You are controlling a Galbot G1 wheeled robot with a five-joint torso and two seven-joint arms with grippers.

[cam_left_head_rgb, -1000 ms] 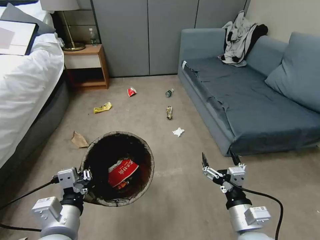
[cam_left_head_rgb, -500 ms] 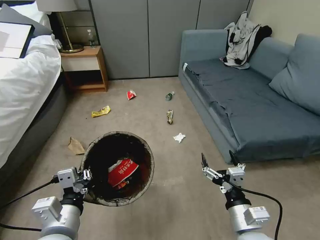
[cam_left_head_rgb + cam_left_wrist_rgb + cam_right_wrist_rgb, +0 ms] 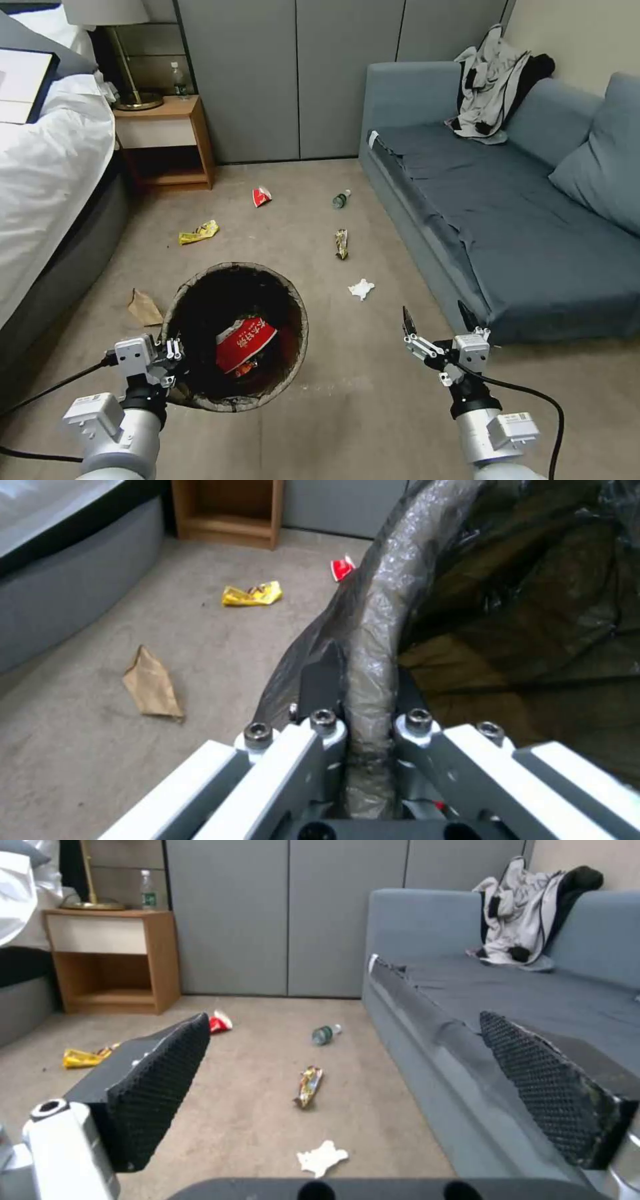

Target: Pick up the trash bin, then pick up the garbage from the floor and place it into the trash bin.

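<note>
The trash bin [image 3: 233, 267], lined with a dark bag, hangs off the floor with my left gripper [image 3: 175, 357] shut on its near rim [image 3: 377, 630]. A red-and-white carton [image 3: 245, 343] lies inside it. To the bin's right, my right gripper [image 3: 434, 312] is open and holds nothing. Garbage lies on the carpet ahead: a white tissue [image 3: 361, 289] nearest the right gripper, a snack wrapper [image 3: 341, 243], a small bottle [image 3: 341, 199], a red carton [image 3: 261, 196], a yellow wrapper [image 3: 198, 233] and a brown paper bag [image 3: 144, 308] left of the bin.
A blue sofa [image 3: 507, 220] with clothes [image 3: 493, 83] on its back runs along the right. A white bed [image 3: 47, 173] lines the left, with a wooden nightstand [image 3: 163, 137] beyond it. Grey cabinet doors [image 3: 293, 73] close off the far end.
The whole picture has shifted: the litter, sofa and bed now sit nearer and lower, so the camera has moved forward. Both arms keep their places, the bin still held.
</note>
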